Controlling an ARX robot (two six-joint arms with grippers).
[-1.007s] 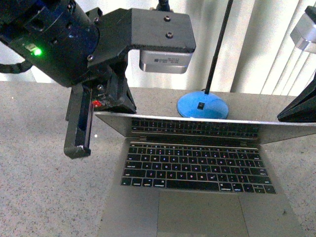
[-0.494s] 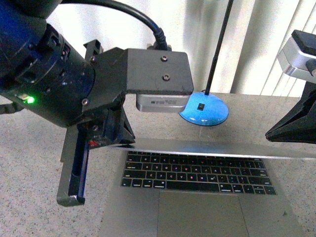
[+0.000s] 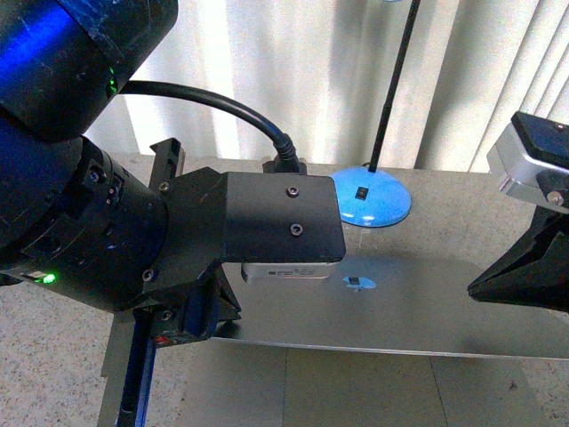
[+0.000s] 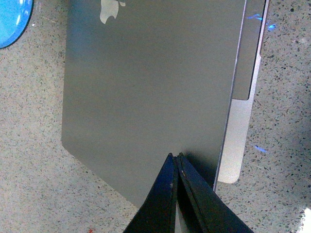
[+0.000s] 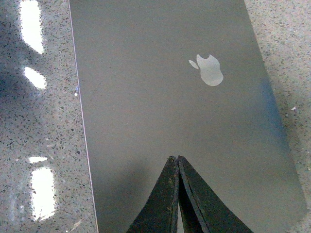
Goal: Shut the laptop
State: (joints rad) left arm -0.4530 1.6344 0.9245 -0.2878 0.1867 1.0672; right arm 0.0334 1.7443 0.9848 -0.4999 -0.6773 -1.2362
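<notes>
Two robot arms are pressing a grey-silver laptop point(image 3: 418, 311) closed on a speckled desk point(image 3: 462, 191). The laptop sits just on my side of a round blue lamp base point(image 3: 378, 196). I judge the task nearly done. The lid is folded almost flat over the lower half, and the keys and screen are hidden. Only the plain lid with its pale apple logo point(image 5: 208, 69) faces up. A strip of the silver lower half point(image 4: 240, 145) shows past the lid's edge farthest from the lamp base, so I cannot say the lid has seated. The last small press until lid meets base looks left to do. The left tool point(image 4: 175, 156) has its two black fingers squeezed together with nothing between them, and its tip appears to rest on the lid near that far edge. The right tool point(image 5: 176, 159) is pinched together and empty in the same way. Its tip is on the lid at a short end, well apart from the lamp base.
</notes>
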